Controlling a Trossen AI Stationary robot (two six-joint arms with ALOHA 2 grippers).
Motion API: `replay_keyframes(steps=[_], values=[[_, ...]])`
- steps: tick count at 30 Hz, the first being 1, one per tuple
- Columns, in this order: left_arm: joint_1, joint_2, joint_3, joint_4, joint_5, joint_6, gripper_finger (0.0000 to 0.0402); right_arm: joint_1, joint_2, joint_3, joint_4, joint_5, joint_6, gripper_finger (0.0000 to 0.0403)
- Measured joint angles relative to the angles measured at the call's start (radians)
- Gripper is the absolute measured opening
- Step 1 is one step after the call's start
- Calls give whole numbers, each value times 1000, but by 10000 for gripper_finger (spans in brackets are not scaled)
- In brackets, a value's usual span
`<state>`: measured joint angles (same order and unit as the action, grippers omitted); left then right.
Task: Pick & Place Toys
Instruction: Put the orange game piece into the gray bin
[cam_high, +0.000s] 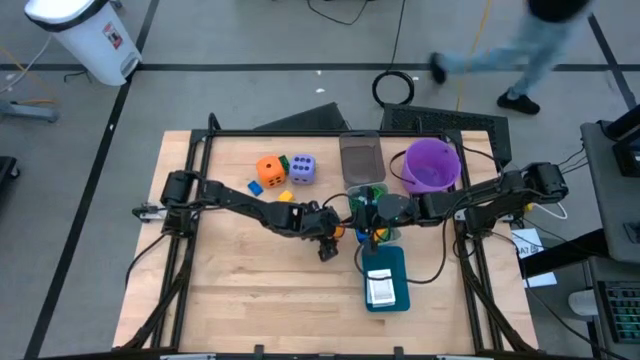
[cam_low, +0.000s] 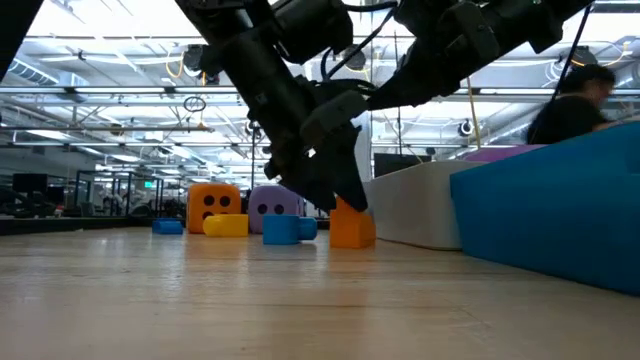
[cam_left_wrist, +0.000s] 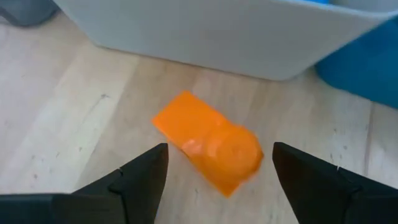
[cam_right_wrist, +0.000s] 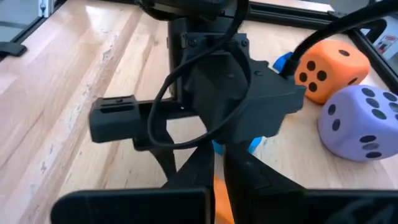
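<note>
- The counter (cam_high: 250, 280) is pale, planked wood with a faint grain — matte and a little scuffed.
- An orange block (cam_left_wrist: 208, 149) lies flat on it: smooth, glossy plastic, one end squared, the other rounded like a stud.
- The left claw (cam_left_wrist: 221, 171) hangs low over that block with its dark, wedge-shaped fingers (cam_left_wrist: 146, 177) spread wide, one to each side; the block sits between them, touching neither.
- Just beyond the block stands a grey-white bin (cam_left_wrist: 217, 31) with smooth slanted walls, and beside that a teal tray (cam_high: 392, 262) holding a white card (cam_high: 381, 288).
- The right claw (cam_right_wrist: 219, 171) hovers just above the left arm's wrist, its two fingers pressed together with nothing between them.
- Farther back on the counter are an orange dotted die (cam_right_wrist: 326, 68) and a lavender dotted die (cam_right_wrist: 360, 121) — soft-looking cubes with rounded corners, side by side.
- Small blue and yellow blocks (cam_low: 260, 227) lie near the dice.
- A round purple bucket (cam_high: 432, 165) stands by the far right edge.
</note>
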<state>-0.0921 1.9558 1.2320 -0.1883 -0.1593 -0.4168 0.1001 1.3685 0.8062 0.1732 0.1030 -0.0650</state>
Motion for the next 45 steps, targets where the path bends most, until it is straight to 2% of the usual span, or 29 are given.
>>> replay_keyframes(steps=[3, 6, 18, 20, 22, 25, 27, 32, 36, 40, 45], values=[[-1, 0, 0, -1, 2, 0, 276, 0, 0, 0, 1, 0, 0, 13], [0, 0, 0, 2, 2, 5, 241, 0, 0, 0, -2, 1, 0, 14], [17, 0, 0, 4, 6, 30, 23, -1, 0, 0, -2, 4, -3, 13], [19, 0, 0, 4, 6, 28, 7, -1, 0, 0, -1, 4, -3, 13], [20, 0, 0, 4, 5, 22, 15, -1, 0, 0, -1, 2, -3, 13], [20, 0, 0, 5, 2, 23, 51, -1, 0, 0, 1, 1, -3, 13], [20, 0, 0, 6, -3, 26, 84, 0, 0, 0, 0, 1, -3, 13], [20, 0, 0, 45, -92, 30, 178, 0, 0, 1, 2, 1, -3, 13], [19, 0, 0, 115, -99, 104, 237, 0, 0, 1, 2, 0, -3, 13], [6, 20, 1, 178, -97, 151, 271, 0, 0, 1, -1, -3, -3, 13], [-1, 70, 1, 256, -115, 224, 286, 1, 1, -2, -29, -6, -3, 13]])
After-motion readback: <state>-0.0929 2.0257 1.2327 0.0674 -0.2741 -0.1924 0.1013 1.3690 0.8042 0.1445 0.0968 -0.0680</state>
